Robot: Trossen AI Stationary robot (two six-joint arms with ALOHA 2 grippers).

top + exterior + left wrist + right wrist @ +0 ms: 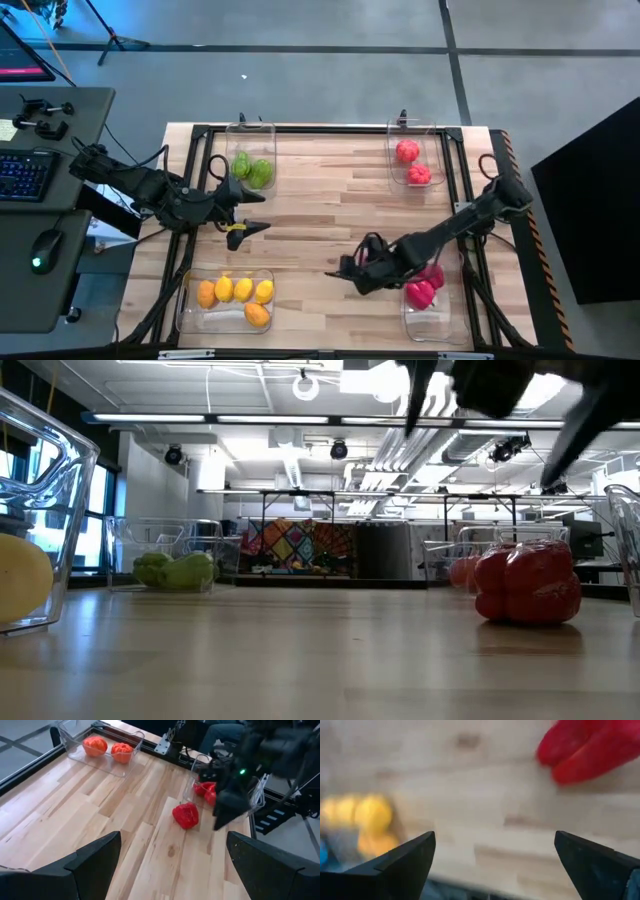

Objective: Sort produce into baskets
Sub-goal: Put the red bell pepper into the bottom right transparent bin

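Produce is nearly all sorted into four clear baskets at the table corners, with one red pepper [185, 815] loose on the wood.

That red pepper [527, 584] sits on the bare table just beside the near-right basket [432, 322], which holds magenta-pink pieces [421, 292]. The right gripper [345, 269] hovers next to it with its fingers spread apart and nothing between them, the pepper showing off to one side in the right wrist view. The far-right basket [400, 170] holds two red pieces [412, 162], the far-left basket [268, 135] two green ones [252, 170], and the near-left basket [185, 310] a cluster of yellow and orange pieces [236, 296]. The left gripper [253, 211] waits over the left side of the table between the green and yellow baskets, its fingers also held apart and empty.
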